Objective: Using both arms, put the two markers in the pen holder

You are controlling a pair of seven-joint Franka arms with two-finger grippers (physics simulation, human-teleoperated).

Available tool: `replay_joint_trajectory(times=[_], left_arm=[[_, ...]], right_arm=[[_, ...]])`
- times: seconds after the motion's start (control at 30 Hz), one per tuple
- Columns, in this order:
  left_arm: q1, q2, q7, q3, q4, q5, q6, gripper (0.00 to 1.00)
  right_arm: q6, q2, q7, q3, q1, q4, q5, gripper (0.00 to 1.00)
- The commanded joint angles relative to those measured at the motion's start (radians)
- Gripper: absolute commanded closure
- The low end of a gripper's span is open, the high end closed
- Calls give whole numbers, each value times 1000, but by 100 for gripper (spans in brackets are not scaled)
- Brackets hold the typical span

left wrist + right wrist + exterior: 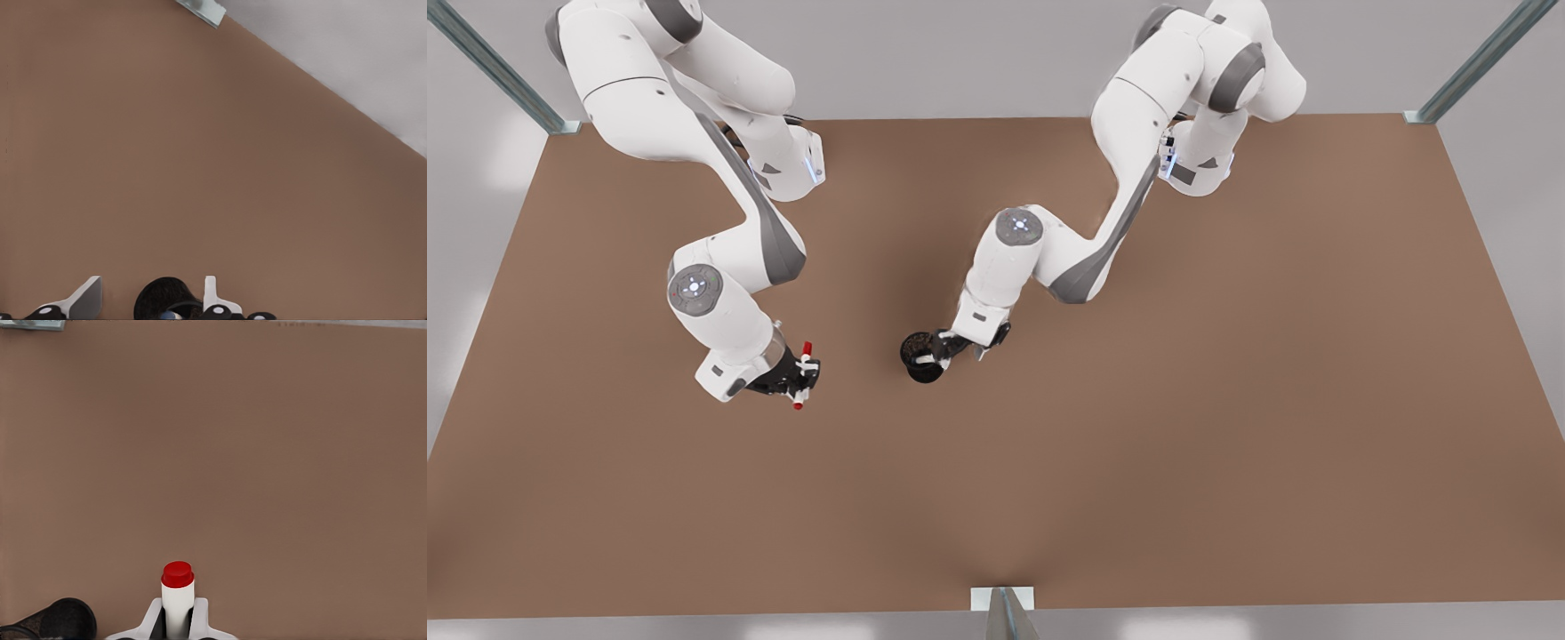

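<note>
The red-capped marker [803,375] is held off the table by my right gripper [805,373], on the arm at the front view's left. In the right wrist view, its fingers [152,621] are shut on the white barrel of the marker [177,590], red end pointing away. The black pen holder [919,356] stands upright near the table's middle. My left gripper [935,354] hovers over it on the other arm. Its fingers [85,297] are spread open, with the holder [160,298] between them. A bluish bit [171,312] shows at the holder's mouth; I cannot tell what it is.
Bare brown table [1138,444] stretches around both grippers, with wide free room toward the front edge. Metal frame posts [1003,613] stand at the table's front middle and back corners. The holder [63,620] is also seen off to the side of the held marker.
</note>
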Motion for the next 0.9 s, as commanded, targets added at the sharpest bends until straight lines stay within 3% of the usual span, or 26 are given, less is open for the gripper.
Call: replay_joint_trajectory(times=[0.0,0.13,0.2,0.27,0.3,0.4,0.87], left_arm=[[100,-32,311,2,3,-111,-246,0],[435,-186,1004,22,48,-22,-822,0],[547,-319,1066,-20,85,58,-986,0],[647,-476,1102,-89,-29,105,-983,0],[650,-485,1103,-95,-35,121,-986,0],[642,-433,1096,-104,-24,144,-989,0],[650,-391,1096,-101,-26,138,-986,0]], right_arm=[[53,0,18,1,15,4,-8,73],[216,11,19,1,104,48,-68,73],[251,16,67,1,148,45,-70,73],[311,16,104,-1,177,24,-71,73],[362,14,115,-1,184,-5,-71,73],[609,14,162,-1,176,-143,-127,72],[1165,-42,165,17,175,-387,-312,72]])
